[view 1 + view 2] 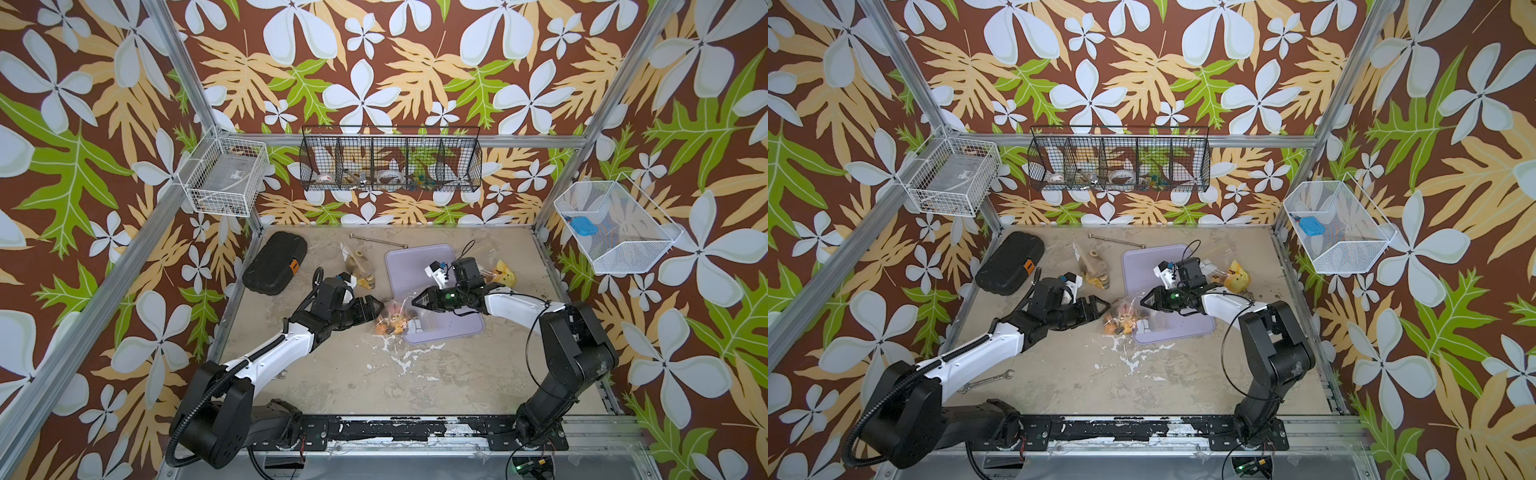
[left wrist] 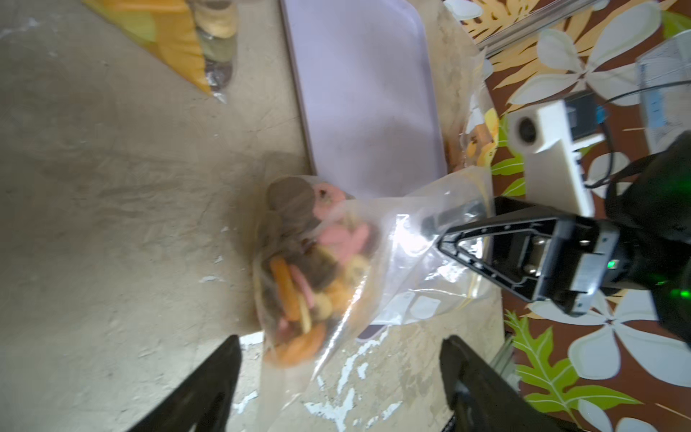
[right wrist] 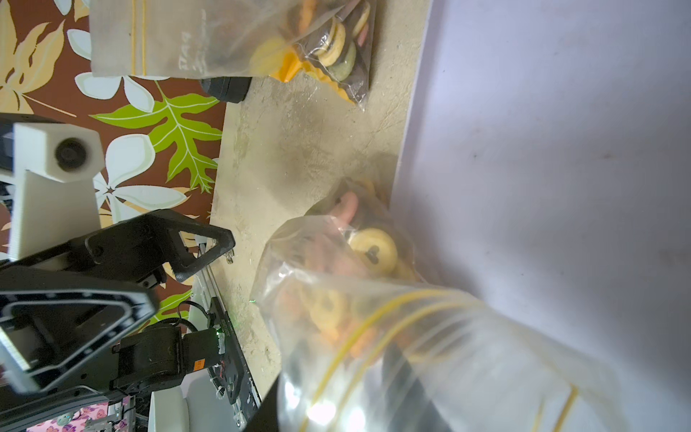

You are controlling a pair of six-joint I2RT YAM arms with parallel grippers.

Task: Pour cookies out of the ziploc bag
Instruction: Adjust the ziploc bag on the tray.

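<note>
the ziploc bag [image 1: 415, 321] lies across the 7 o'clock corner of the lavender tray [image 1: 436, 262], its cookies [image 1: 390, 322] bunched in the closed end over the desk [image 1: 332, 374] (brown, pink and orange ones). the right claw [image 1: 415, 303], at the bag's 3 o'clock, is part open at the plastic near the mouth; the left claw [image 1: 379, 309], at its 9 o'clock, stands with jaws apart just beside the bag

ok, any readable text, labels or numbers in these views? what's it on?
Nothing reads cleanly, so no quotes.
Print on the second clear bag: a few letters, blurred, unreadable.
White panel on the ziploc bag: blurred, no text legible.
Orange tag on the black case: too small.
Orange sticker on black hardware: too small.
</note>
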